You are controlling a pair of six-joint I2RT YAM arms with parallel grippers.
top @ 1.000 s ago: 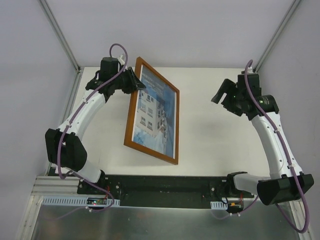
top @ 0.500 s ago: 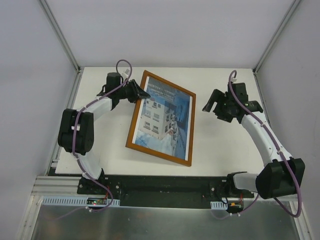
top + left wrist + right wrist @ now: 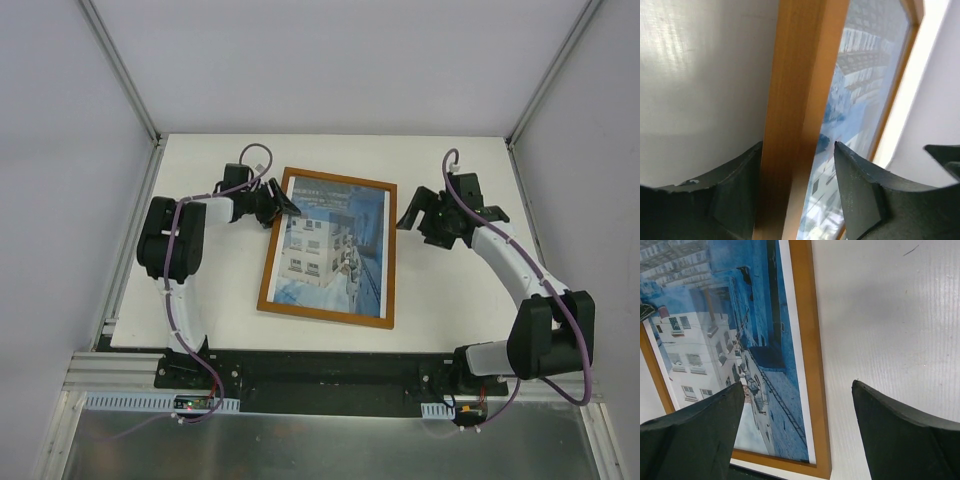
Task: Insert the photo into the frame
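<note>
The frame (image 3: 327,250) lies flat mid-table with the photo (image 3: 330,245) showing inside. Left gripper (image 3: 797,175) straddles its left rail, jaws loosened, probably just releasing. Right gripper (image 3: 797,435) hovers wide open, holding nothing.

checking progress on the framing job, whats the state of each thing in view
frame: lying flat on the table, picture side up
photo: inside the frame, behind the pane
left pincer: open, straddling the frame's wooden edge
right pincer: wide open, above the frame's edge, holding nothing
</note>
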